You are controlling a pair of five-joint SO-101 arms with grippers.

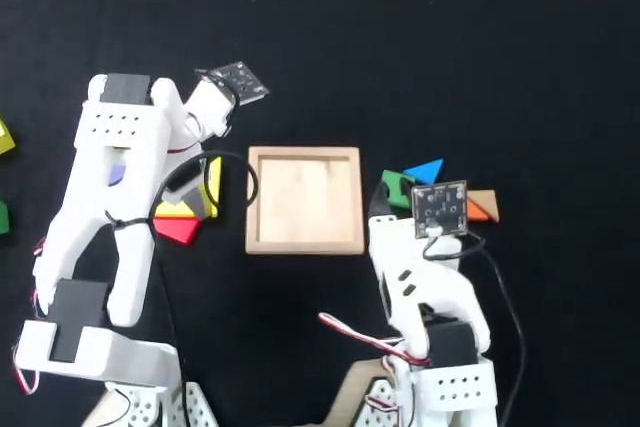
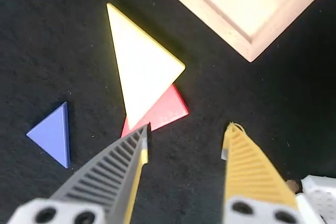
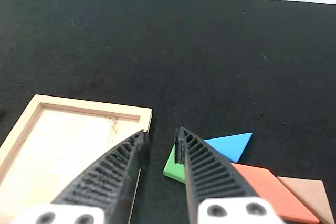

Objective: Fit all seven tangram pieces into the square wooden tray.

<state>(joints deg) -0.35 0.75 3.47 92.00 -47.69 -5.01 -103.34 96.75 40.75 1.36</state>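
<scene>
The left gripper (image 2: 187,129) hangs partly open above the yellow triangle (image 2: 142,66) beside the tray (image 2: 248,50) (it overlaps a red piece (image 2: 167,112)), so pinch only the yellow edges; the right gripper (image 3: 161,139), narrowly apart, sits at the tray's right edge.

The square wooden tray (image 1: 305,152) lies flat on the surface in front of me, its pale floor showing inside a raised rim. To my left, a large yellow triangle (image 2: 142,61) lies partly over a red piece (image 2: 165,111), with a small blue-violet triangle (image 2: 52,135) apart from them. To my right, a green piece (image 3: 170,167), a blue triangle (image 3: 228,145), an orange piece (image 3: 265,190) and a brown piece (image 3: 307,195) cluster just beside the tray.
</scene>
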